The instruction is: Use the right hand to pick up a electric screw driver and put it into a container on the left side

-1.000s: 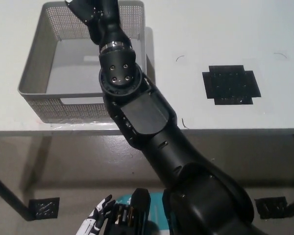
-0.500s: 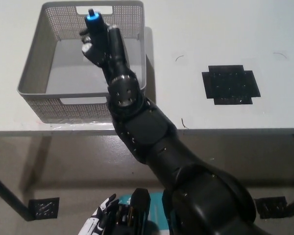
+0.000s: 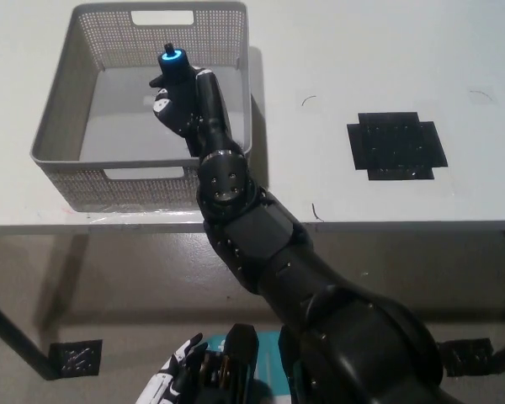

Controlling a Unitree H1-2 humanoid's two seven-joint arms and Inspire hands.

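Nearest to you, at the bottom left of the head view, your white left hand (image 3: 175, 377) rests low beside the body, below the tabletop's edge; only part of it shows, and its fingers look loosely spread with nothing in them, though the crop makes that hard to judge. On the floor just left of it lies a small black tape patch (image 3: 76, 357).

Your black right arm rises from the lower right and crosses the front edge of the white tabletop (image 3: 387, 50). It passes over the near right corner of the grey mesh container (image 3: 63, 126), which sits at the left of the tabletop, close to its front edge.

At the end of that arm your right hand (image 3: 178, 103) is inside the container's outline, toward its right side. Its fingers are wrapped round the body of the electric screwdriver (image 3: 172, 62). The tool stands roughly upright in the grip, its blue-ringed end pointing up toward the camera. From this steep angle you cannot tell whether the tool's lower end touches the container floor or hangs above it.

Well to the right on the tabletop, apart from the container, lies a black tape cross (image 3: 396, 144).
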